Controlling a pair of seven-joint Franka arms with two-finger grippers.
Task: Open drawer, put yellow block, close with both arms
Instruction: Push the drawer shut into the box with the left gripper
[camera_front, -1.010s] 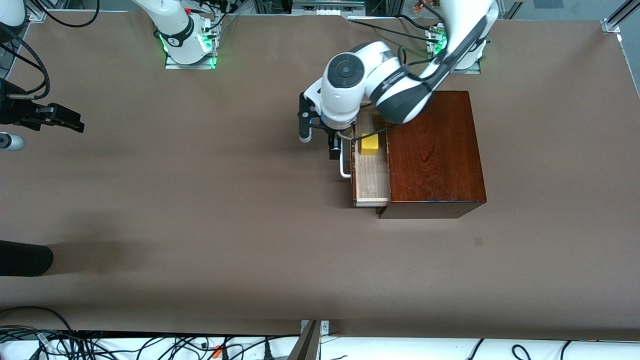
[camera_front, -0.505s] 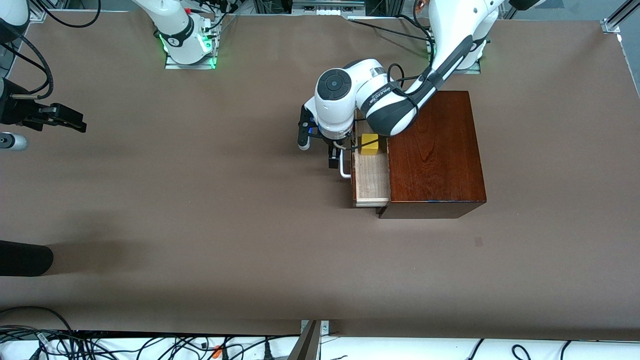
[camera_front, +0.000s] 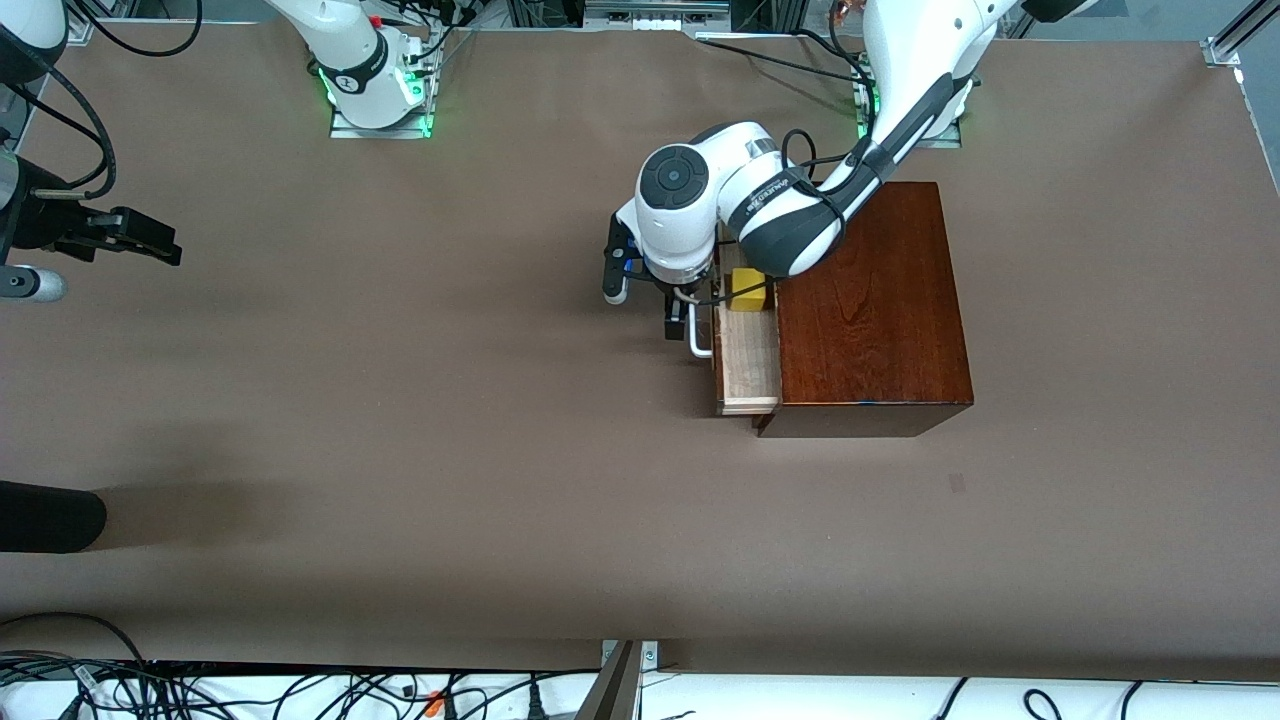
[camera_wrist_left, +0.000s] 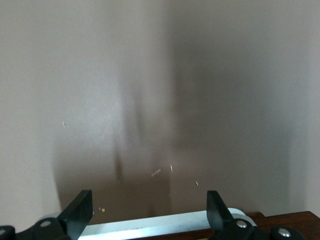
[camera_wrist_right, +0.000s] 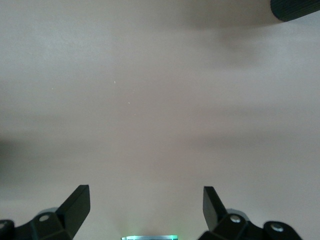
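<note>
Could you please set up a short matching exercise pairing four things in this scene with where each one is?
Things:
1. yellow block
2. left claw
3. right claw
4. wooden box

Places:
A. at the drawer's white handle
B. over the table's edge at the right arm's end
C. on the table, holding the drawer
D. inside the drawer

Pairs: 1-D, 2-A, 3-B, 4-C
</note>
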